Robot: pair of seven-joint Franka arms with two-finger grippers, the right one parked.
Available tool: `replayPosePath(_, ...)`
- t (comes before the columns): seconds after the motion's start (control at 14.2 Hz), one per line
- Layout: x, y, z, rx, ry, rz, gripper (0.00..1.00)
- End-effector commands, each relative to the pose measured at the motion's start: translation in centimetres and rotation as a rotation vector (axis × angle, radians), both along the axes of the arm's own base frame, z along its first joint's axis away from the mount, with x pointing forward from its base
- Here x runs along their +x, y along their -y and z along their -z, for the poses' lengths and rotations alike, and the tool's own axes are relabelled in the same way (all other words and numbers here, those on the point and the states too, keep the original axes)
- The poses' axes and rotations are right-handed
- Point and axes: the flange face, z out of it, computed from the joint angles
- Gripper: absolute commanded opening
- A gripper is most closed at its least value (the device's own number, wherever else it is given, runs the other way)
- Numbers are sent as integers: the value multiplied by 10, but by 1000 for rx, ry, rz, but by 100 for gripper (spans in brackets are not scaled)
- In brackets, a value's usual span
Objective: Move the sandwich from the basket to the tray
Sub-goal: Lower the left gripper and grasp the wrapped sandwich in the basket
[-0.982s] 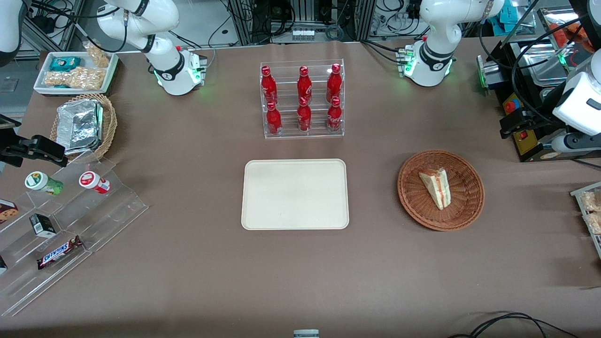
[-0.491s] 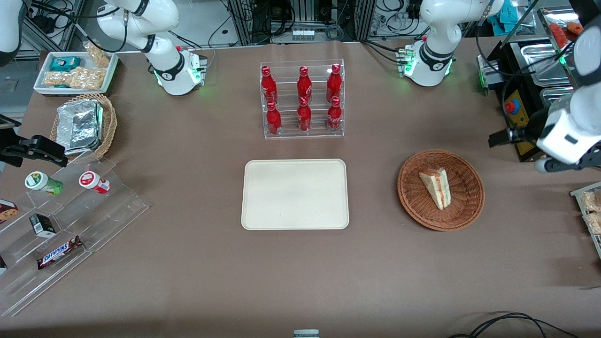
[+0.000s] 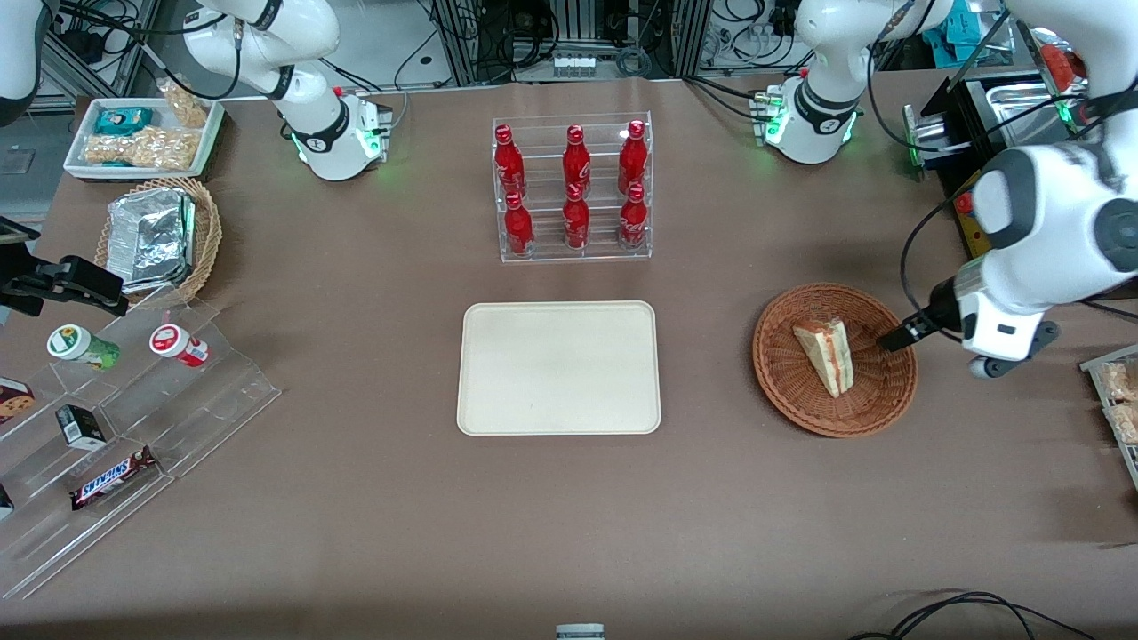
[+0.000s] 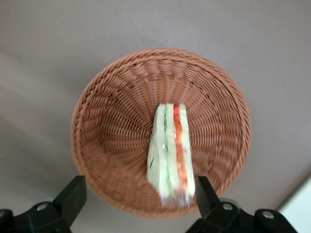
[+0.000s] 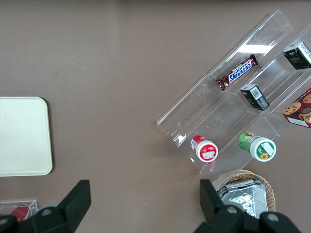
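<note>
Wicker basket (image 3: 836, 360) holds sandwich (image 3: 826, 355), apart from tray (image 3: 559, 368) | gripper (image 4: 137, 196) above basket, fingers (image 4: 73, 194) spread | wrist view best shows filling layers; front view alone shows whole tray.

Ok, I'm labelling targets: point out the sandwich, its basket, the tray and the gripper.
Triangular white-bread sandwich (image 3: 825, 356): front view, top bread face.
Round reddish-brown wicker basket (image 3: 787, 378): front view, bare woven floor.
Cream rectangular plastic tray (image 3: 558, 367): front view, bare centre.
Gripper (image 4: 138, 194): left wrist view, midway between open jaws.
</note>
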Motion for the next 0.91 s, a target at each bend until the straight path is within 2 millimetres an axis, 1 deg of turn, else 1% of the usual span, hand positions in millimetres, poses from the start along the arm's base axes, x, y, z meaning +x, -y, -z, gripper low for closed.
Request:
replayPosePath(0.0,-8,4,25,-3,29,-125,100)
replayPosePath(0.07,-8,8,34,-4,27,-142,100)
replayPosePath(0.28,-5,45,68,-9,49,-179,100)
replayPosePath(0.35,-7,60,78,-12,65,-193,100)
replayPosePath(0.42,-7,66,92,-16,83,-202,100)
replayPosePath(0.56,-5,67,114,-23,101,-210,100)
replayPosePath(0.77,-10,67,123,-20,83,-208,100)
replayPosePath(0.84,-12,66,132,-18,68,-206,100)
